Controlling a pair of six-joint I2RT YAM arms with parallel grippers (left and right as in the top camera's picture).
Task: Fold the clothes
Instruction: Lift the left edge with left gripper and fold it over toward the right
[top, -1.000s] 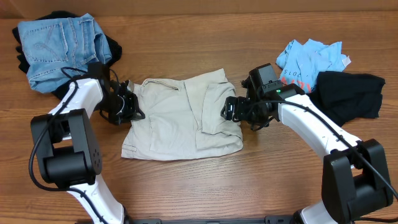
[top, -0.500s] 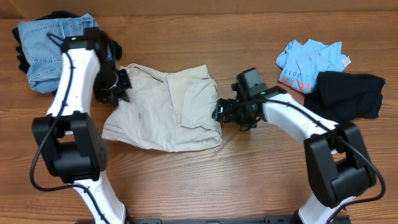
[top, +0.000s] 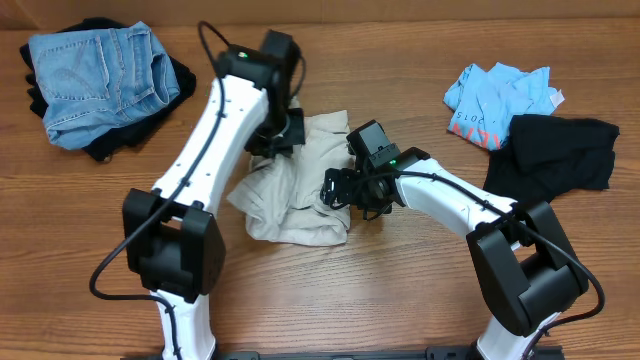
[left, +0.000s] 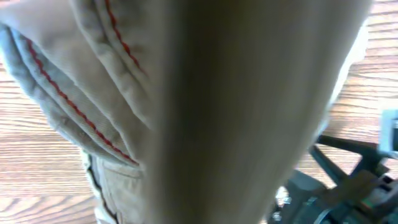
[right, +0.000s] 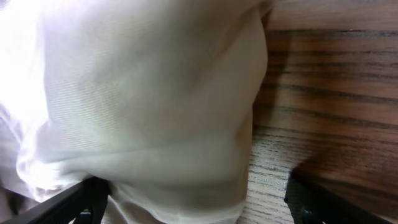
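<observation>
The cream-beige trousers (top: 290, 195) lie bunched in a crumpled heap on the wooden table (top: 400, 300), between the two grippers. The left gripper (top: 272, 135) sits at the heap's far upper edge, so the cloth spreads from it toward the robot and toward the other arm. The left wrist view is filled by the trousers (left: 217, 112) hanging right in front of the lens, with folds showing red stitching (left: 118, 43) to one side. No fingertips show there, but this gripper is clamped on the cloth. The right gripper (top: 338, 190) is pressed against the heap's right edge, with the mass of fabric on its inner side, toward the left arm. In the right wrist view the pale trousers (right: 143, 99) billow across most of the picture. Its dark fingers (right: 81, 202) show at the two lower corners, set wide apart with cloth lying between them, and bare table (right: 323, 93) lies off to one side. Well away from the left gripper on its outer side, a pair of blue jeans (top: 95, 70) rests on some black cloth (top: 185, 78). Well beyond the right gripper on its outer side lie a light-blue printed tee (top: 495, 95) and, just beside it and nearer the robot, a black garment (top: 555, 150).
</observation>
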